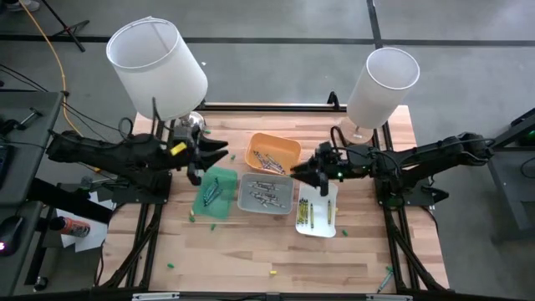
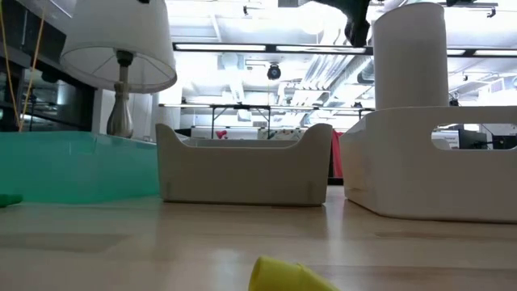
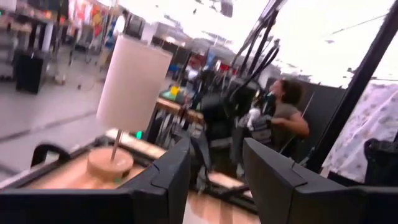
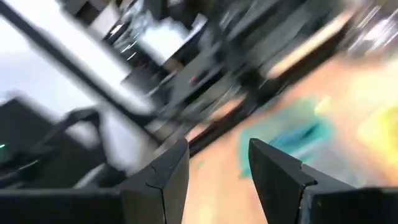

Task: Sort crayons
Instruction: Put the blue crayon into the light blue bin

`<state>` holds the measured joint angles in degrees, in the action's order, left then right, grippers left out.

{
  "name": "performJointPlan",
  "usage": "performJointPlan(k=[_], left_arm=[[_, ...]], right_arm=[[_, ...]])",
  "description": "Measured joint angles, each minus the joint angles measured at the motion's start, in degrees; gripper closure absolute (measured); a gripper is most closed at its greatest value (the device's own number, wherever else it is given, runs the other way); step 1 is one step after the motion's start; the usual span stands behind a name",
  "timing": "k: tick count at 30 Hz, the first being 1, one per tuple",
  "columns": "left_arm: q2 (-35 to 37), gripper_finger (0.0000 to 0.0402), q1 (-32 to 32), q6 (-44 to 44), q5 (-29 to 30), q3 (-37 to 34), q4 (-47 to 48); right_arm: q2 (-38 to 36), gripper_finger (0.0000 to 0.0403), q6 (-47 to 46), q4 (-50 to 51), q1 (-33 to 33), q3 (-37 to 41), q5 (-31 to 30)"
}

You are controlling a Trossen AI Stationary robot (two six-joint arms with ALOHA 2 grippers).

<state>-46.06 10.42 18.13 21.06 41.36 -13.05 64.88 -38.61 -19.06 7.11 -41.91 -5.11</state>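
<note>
Four trays lie side by side mid-table: orange point(image 1: 284, 147), green point(image 1: 222, 180), grey point(image 1: 251, 202) and white point(image 1: 328, 219). Crayons lie in each: silver ones point(image 1: 269, 161) in the orange tray, green ones point(image 1: 209, 195) in the green, silver ones point(image 1: 264, 193) in the grey, yellow ones point(image 1: 304, 215) in the white. My left gripper point(image 1: 219, 155) point(image 3: 216, 149) hovers open above the green tray's far end, pointing level, with nothing between its fingers. My right gripper point(image 1: 299, 173) point(image 4: 217, 149) hovers open between the orange and white trays, also holding nothing.
Loose crayons lie on the bare wood: green ones point(image 1: 191, 219) point(image 1: 170, 265) point(image 1: 389, 272) and a yellow one point(image 1: 272, 272) point(image 2: 283, 276) near the front edge. Two white-shaded lamps point(image 1: 159, 63) point(image 1: 380, 84) stand at the far corners. A person point(image 3: 283, 115) is in the room behind.
</note>
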Motion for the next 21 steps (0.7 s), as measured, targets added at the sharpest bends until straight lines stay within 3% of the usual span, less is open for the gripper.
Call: performJointPlan(k=[6,17,21], left_arm=[[0.3,0.0263,0.2,-1.8,0.0,0.0,0.3],[-0.5,0.0264,0.1,-1.9,0.0,0.0,2.7],[-0.5,0.0264,0.1,-1.9,0.1,0.0,2.8]], right_arm=[[0.0,0.0242,-16.6,7.2,5.3,0.0,14.7],[4.2,0.0242,-54.2,24.3,35.1,0.0,11.6],[11.0,0.0242,-66.5,29.8,42.4,0.0,18.9]])
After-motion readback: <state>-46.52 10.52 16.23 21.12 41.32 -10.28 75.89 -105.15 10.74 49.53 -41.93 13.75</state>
